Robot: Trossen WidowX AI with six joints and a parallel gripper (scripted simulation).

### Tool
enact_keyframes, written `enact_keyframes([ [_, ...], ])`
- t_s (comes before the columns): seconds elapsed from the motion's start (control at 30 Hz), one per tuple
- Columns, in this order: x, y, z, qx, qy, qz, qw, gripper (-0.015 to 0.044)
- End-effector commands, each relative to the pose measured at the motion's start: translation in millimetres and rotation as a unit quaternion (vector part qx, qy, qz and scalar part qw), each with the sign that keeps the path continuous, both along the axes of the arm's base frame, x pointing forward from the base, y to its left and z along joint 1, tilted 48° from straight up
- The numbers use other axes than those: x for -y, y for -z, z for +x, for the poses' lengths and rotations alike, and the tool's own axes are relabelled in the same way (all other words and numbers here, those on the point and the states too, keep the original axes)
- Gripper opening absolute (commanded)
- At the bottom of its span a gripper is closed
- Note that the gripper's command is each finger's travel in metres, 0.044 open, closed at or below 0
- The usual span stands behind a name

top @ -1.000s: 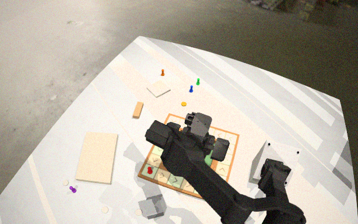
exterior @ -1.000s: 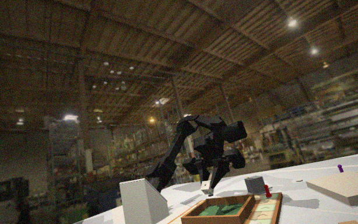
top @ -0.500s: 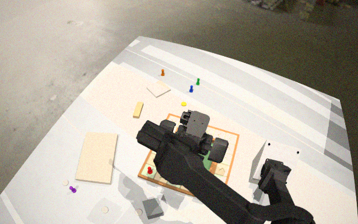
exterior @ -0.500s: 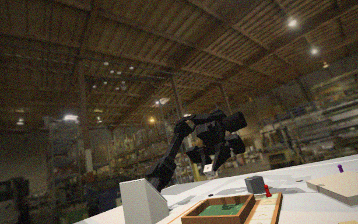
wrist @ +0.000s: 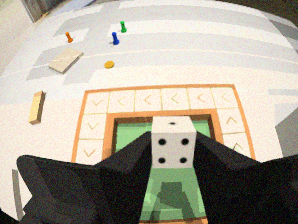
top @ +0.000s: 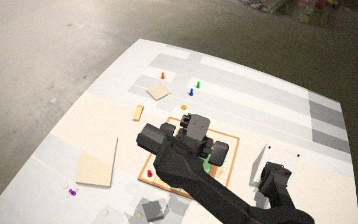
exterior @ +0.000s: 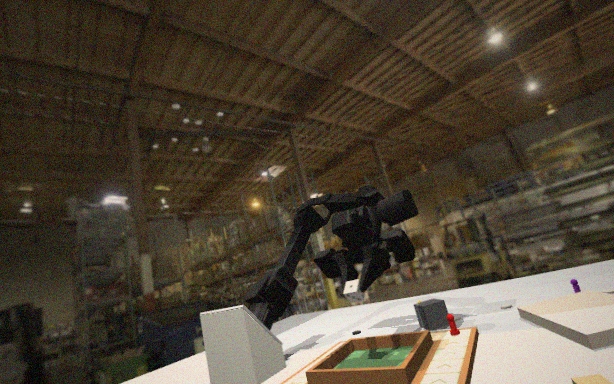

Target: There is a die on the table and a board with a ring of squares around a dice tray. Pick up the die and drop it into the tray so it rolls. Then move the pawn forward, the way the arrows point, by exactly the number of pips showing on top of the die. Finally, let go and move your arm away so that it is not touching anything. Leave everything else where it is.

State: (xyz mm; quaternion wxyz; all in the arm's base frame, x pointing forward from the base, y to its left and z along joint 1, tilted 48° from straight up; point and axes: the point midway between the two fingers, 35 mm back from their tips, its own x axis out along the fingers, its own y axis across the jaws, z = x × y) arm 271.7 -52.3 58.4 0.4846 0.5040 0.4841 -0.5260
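Board (top: 235, 157) (exterior: 472, 350) (wrist: 160, 87) sits mid-surface, toward the near edge in the top view. Gripper (exterior: 356, 290) (wrist: 172, 137) is closed on the die (exterior: 351, 286) (wrist: 173, 150), held well above the tray (exterior: 422, 357) (wrist: 116, 118), not touching it. Key relation: wrist view has the die over the tray's far part, near its far wall, so the drop probably wants a small shift toward tray centre. Pawn (top: 150, 174) (exterior: 453, 325) is on the board's left corner square, top view. Die and most of the tray hidden by the arm there; board cut off in exterior. Roll result unknown.
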Motion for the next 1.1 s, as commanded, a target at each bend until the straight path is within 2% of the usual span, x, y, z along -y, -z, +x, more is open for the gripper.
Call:
enact_keyframes([
  [0.0,0,0,0,0.000,0.000,0.000,1.000,0.0000],
  [0.03,0,0,0,0.000,0.000,0.000,1.000,0.0000],
  [0.3,0,0,0,0.000,0.000,0.000,1.000,0.0210],
  [0.43,27,-25,-1,0.001,-0.002,-0.003,1.000,0.0315],
  [0.6,29,-25,-1,-0.002,-0.003,0.005,1.000,0.0440],
  [0.67,24,-11,-4,-0.018,-0.012,0.075,0.997,0.0440],
  [0.73,17,5,-6,-0.026,-0.017,0.184,0.983,0.0440],
  [0.87,10,21,-2,0.019,0.006,0.378,0.926,0.0440],
  [0.93,10,22,0,0.034,0.013,0.407,0.913,0.0440],
  [1.03,10,22,0,0.034,0.013,0.407,0.913,0.0440],
  [1.07,10,24,-6,0.005,0.010,0.367,0.930,0.0440],
])
